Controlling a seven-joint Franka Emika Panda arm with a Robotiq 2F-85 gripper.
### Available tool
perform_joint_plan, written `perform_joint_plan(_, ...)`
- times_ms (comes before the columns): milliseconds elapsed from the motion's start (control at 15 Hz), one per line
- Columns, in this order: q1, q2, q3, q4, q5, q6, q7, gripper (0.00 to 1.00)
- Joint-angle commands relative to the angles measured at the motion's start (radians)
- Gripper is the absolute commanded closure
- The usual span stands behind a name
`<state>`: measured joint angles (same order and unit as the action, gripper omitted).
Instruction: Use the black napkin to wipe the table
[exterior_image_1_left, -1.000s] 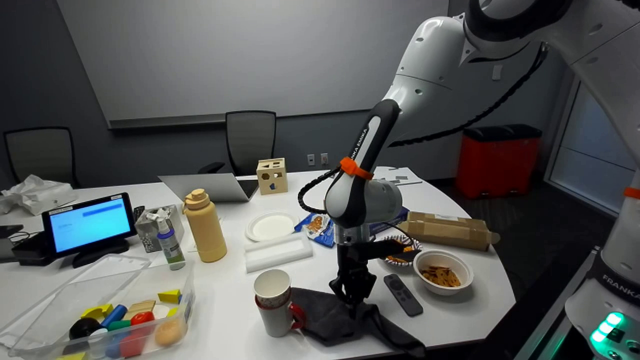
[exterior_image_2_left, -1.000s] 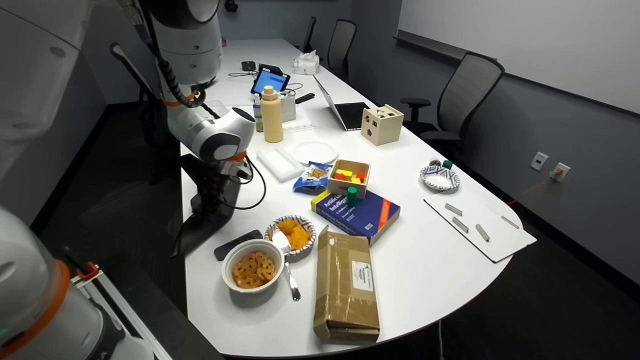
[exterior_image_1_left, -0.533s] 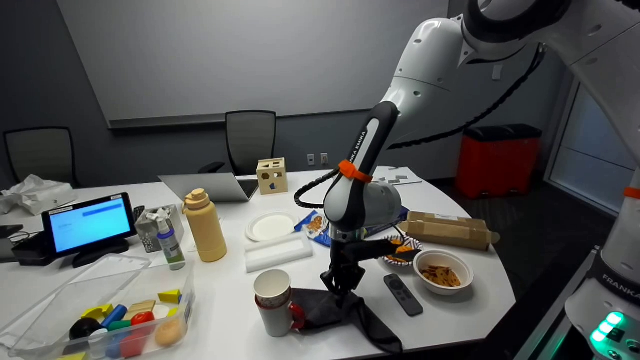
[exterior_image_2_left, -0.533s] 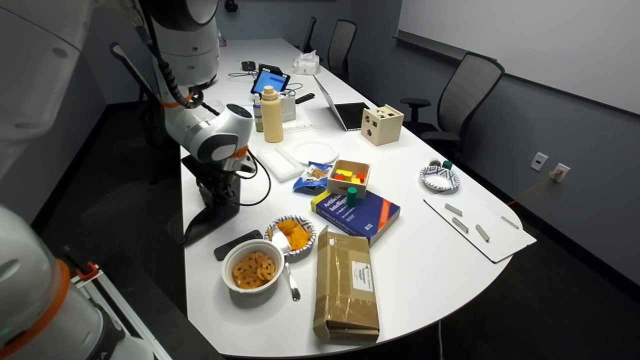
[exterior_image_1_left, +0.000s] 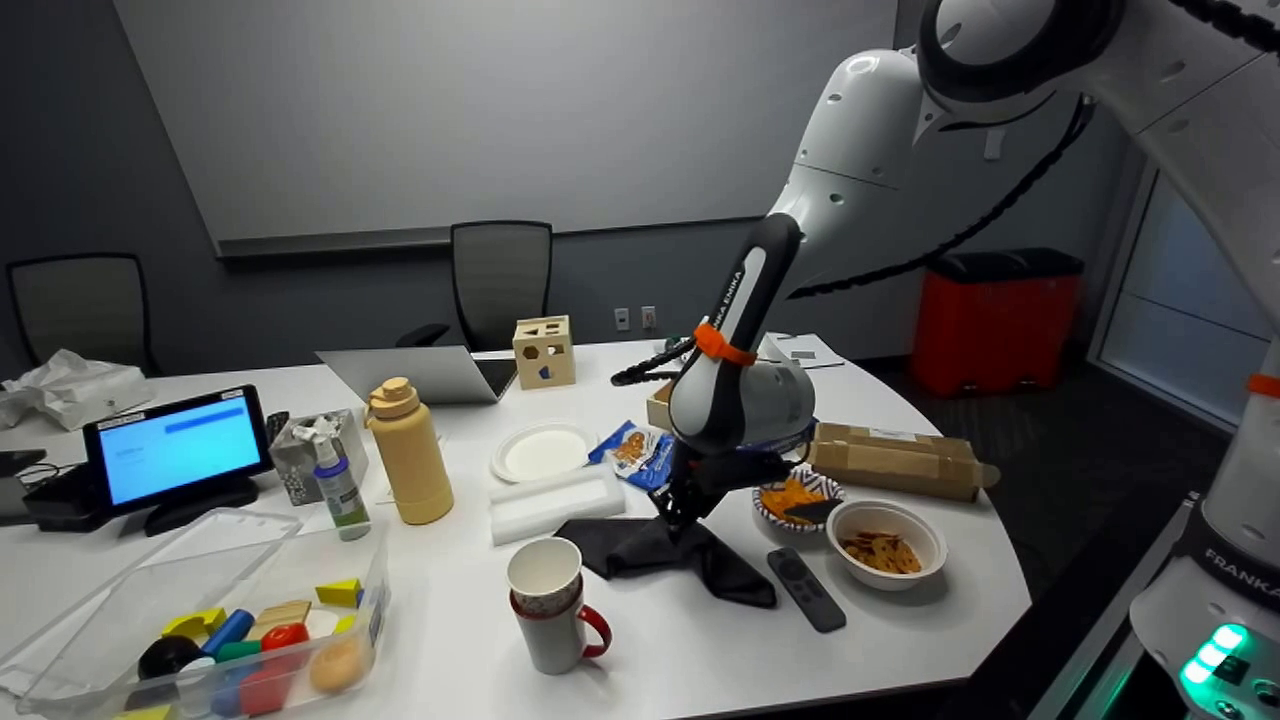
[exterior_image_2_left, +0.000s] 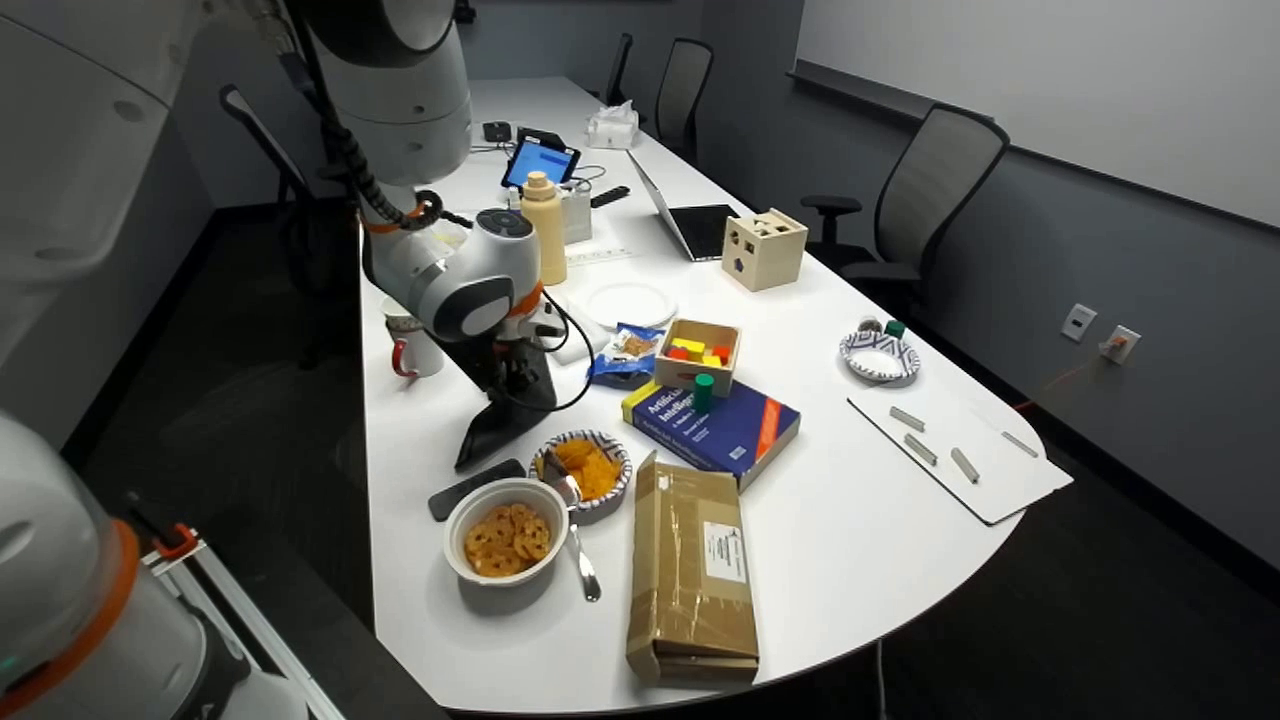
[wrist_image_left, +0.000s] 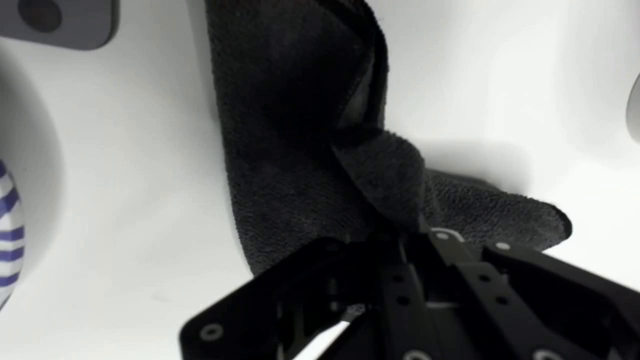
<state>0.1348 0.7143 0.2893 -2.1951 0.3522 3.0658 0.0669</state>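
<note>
Gripper (wrist_image_left: 407, 239) clamped on a bunched fold of black napkin (wrist_image_left: 287, 175), which lies on the white table (exterior_image_1_left: 465, 610). In an exterior view, left to right: clear toy-block bin (exterior_image_1_left: 376, 592), tan bottle (exterior_image_1_left: 412, 460), red-handled mug (exterior_image_1_left: 552, 640), napkin, remote (exterior_image_1_left: 807, 592) just beside it, white snack bowl (exterior_image_1_left: 890, 582).

We see the fingers (wrist_image_left: 400, 290) pinching a fold of dark cloth (wrist_image_left: 280, 180) on the white counter (wrist_image_left: 135, 210), parts of a remote (wrist_image_left: 75, 27) and a striped bowl (wrist_image_left: 10, 240) nearby.

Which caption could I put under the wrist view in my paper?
The hand pinching a napkin on the table, a remote partly in frame.
</note>
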Motion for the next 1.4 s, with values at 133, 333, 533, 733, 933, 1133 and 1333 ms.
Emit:
perform_joint_plan(133,0.021,-0.012,-0.088,-0.017,-0.056,0.034,0.071,0.98)
perform_joint_plan(333,-0.014,-0.033,-0.046,-0.042,-0.048,-0.119,0.085,0.98)
perform_joint_plan(533,-0.062,-0.045,0.046,-0.051,-0.014,-0.256,0.053,0.98)
perform_joint_plan(733,-0.103,-0.058,0.147,-0.055,0.041,-0.375,0.016,0.98)
perform_joint_plan(933,-0.101,-0.065,0.206,-0.064,0.095,-0.387,-0.026,0.98)
perform_joint_plan(1133,-0.073,-0.030,0.219,-0.042,0.112,-0.257,-0.073,0.98)
perform_joint_plan(1333,-0.046,0.008,0.203,-0.013,0.067,-0.103,-0.089,0.98)
